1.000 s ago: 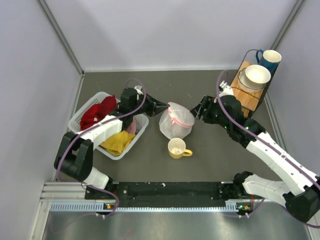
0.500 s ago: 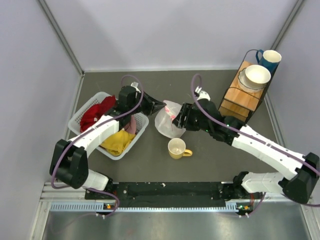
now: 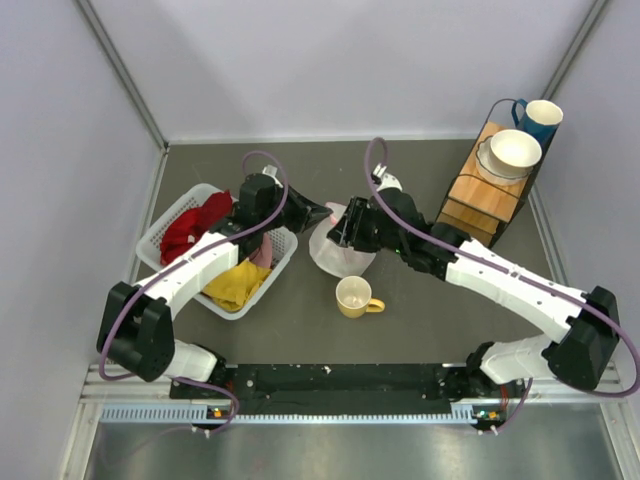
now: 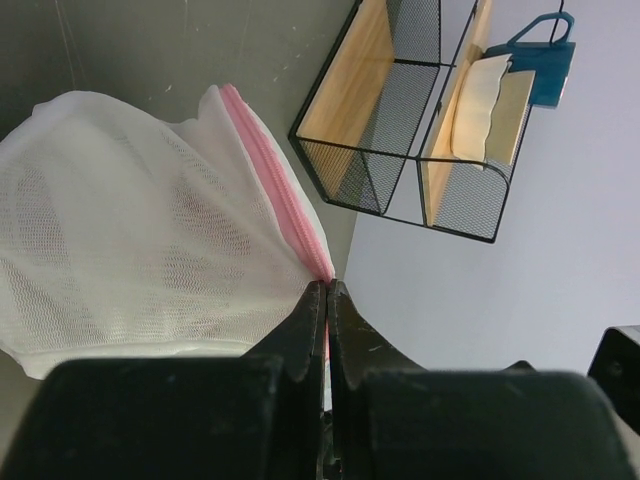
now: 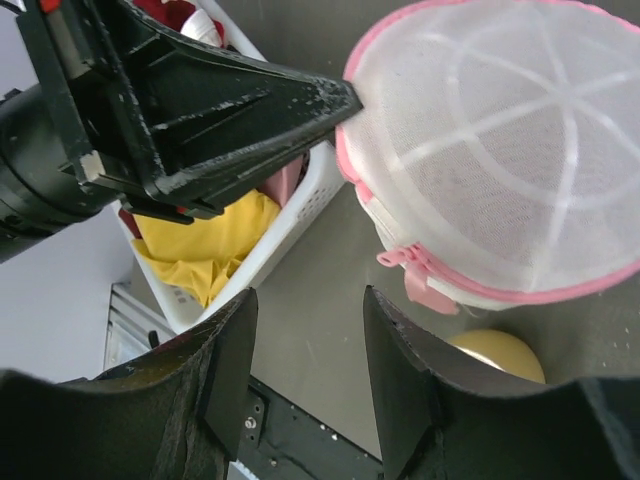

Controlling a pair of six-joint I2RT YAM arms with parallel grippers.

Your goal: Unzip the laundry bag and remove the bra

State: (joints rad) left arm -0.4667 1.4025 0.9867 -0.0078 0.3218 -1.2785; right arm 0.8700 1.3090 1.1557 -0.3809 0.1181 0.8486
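- Just behind the yellow handled mug (image 3: 353, 296) lies the rounded white mesh laundry bag (image 3: 338, 256) with pink zipper trim.
- Over it hovers the right gripper (image 5: 305, 310), fingers spread; the pink zipper tab (image 5: 423, 286) lies just ahead.
- Farther back, the left gripper (image 4: 326, 292) pinches the trim.

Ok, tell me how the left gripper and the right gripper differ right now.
The left gripper is shut; the right gripper is open. The left gripper pinches the pink trim of the laundry bag; the right gripper holds nothing, with the pink zipper tab just beside its fingers. Both have black fingers and are at the bag.
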